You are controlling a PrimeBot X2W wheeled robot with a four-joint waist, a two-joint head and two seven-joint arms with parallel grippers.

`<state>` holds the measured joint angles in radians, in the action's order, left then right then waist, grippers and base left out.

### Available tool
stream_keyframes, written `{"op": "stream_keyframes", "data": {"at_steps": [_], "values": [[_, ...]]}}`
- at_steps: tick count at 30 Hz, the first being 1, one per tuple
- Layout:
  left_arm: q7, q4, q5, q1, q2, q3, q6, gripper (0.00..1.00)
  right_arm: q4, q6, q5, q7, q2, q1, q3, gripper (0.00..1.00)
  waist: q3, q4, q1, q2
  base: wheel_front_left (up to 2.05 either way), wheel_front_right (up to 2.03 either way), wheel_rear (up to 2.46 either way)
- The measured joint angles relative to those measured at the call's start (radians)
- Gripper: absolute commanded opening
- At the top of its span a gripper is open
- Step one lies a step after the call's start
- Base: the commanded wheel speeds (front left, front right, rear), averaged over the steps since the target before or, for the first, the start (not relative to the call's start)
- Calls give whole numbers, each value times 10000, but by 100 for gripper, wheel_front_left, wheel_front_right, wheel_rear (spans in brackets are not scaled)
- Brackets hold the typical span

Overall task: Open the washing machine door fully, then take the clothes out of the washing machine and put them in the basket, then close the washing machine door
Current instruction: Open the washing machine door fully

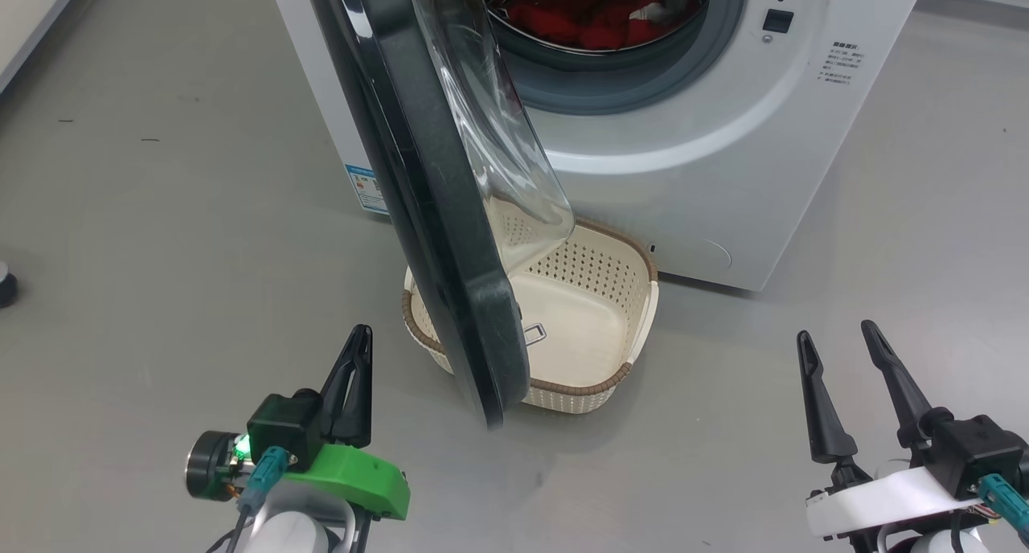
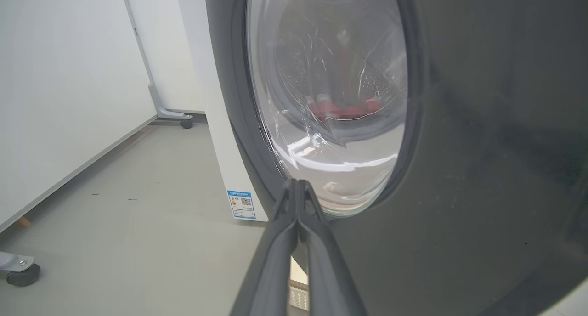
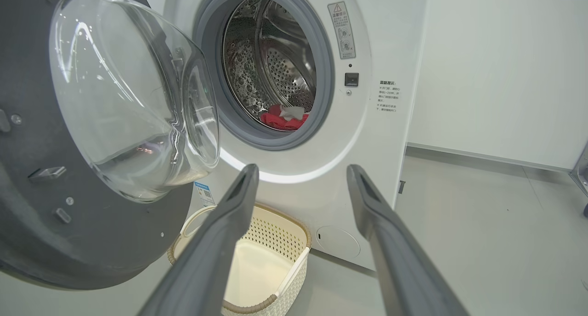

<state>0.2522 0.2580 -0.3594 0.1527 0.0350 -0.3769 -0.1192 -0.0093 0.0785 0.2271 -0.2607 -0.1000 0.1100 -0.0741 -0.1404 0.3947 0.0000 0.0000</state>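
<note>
The white washing machine (image 1: 691, 167) stands ahead with its door (image 1: 418, 207) swung partly open, edge-on to me, its black rim hanging over the cream basket (image 1: 619, 328) on the floor. Red clothes (image 1: 611, 18) with white trim lie inside the steel drum (image 3: 271, 72). My left gripper (image 1: 362, 336) is shut, empty, just left of the door's outer face (image 2: 482, 146). My right gripper (image 1: 836, 336) is open and empty, low at the right, pointing at the washing machine front (image 3: 367, 137) and the basket (image 3: 275, 242).
Grey floor (image 1: 177, 239) surrounds the machine. A white wall panel (image 2: 59, 100) on castors (image 2: 20, 272) runs along the left. A blue label sticker (image 1: 366, 187) marks the machine's lower left front. A dark caster sits at the far left (image 1: 4, 284).
</note>
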Motion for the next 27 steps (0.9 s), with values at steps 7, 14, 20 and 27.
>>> {"op": "stream_keyframes", "data": {"at_steps": [7,14,20,27], "values": [[0,-65,-2,0,0,56,0,0,6,84,-35,0,59,1,63,100,-9,18,0,0,0,0,0],[0,-654,-2,7,0,316,0,0,10,163,-115,0,96,1,165,100,-5,63,0,0,0,0,0],[0,-1852,92,169,4,600,0,0,86,174,-192,2,178,1,265,100,25,97,0,0,0,0,0],[46,-3891,395,784,8,399,-2,0,186,249,-192,2,263,2,360,100,69,125,0,0,0,0,0]]}}
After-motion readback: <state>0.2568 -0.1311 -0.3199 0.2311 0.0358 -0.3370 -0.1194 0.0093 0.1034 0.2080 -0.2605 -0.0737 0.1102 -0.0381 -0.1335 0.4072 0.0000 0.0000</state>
